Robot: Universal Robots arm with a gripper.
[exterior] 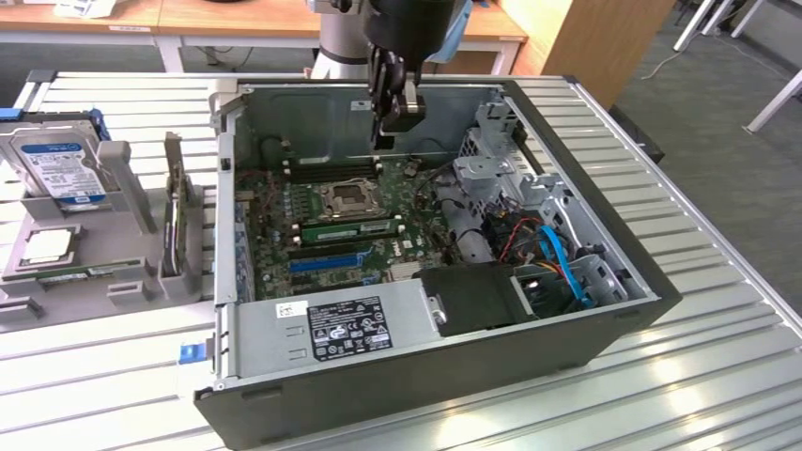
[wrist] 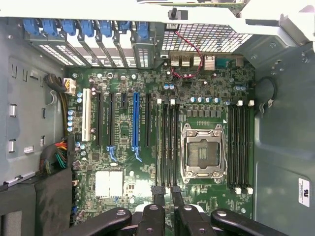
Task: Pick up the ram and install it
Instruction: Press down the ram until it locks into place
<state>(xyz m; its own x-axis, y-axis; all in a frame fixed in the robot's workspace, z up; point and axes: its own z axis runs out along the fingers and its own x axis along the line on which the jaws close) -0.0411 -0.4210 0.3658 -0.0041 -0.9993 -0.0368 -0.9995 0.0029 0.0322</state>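
Over the motherboard (exterior: 278, 246), gripper (exterior: 386, 141) nearly closed, empty.

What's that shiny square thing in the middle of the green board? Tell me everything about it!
That is the chip socket. It has a shiny silver metal frame around a flat square middle, and nothing is mounted on top of it. It lies flat on the green board, between two sets of long black slots. Nothing is touching it.

1. A ribbed silvery metal table (exterior: 701, 376) is evenly lit, and its slats glint.
2. Behind the table stands a light wooden desk with a white frame (exterior: 225, 14).
3. At the table's far corner rises a pale wooden panel (exterior: 602, 38).
4. Beyond the table, on the exterior view's right, lies a grey carpeted floor (exterior: 715, 141) with slanting white furniture legs (exterior: 775, 94).
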